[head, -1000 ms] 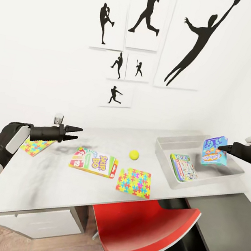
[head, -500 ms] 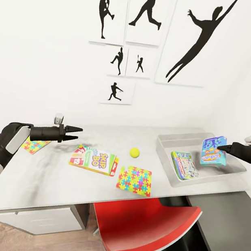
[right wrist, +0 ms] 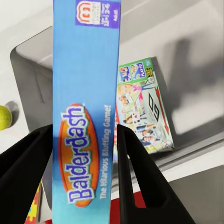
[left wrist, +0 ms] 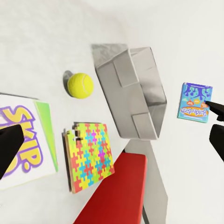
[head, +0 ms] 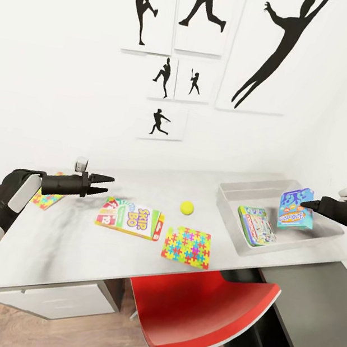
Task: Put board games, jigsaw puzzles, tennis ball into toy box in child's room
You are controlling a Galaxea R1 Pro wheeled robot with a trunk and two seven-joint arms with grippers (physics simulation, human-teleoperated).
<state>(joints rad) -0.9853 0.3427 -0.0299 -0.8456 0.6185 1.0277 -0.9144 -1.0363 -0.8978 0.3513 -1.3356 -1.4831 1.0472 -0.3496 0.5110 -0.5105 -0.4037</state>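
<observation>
Grey table, red chair tucked under, silhouette posters behind

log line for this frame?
right gripper: holds blue board game over toy box | green game: inside | left gripper: open, empty

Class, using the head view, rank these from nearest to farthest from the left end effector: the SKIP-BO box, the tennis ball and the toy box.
1. SKIP-BO box, on the table just right of and below the left end effector.
2. Tennis ball, mid-table, farther right.
3. Toy box, at the table's right end.
</observation>
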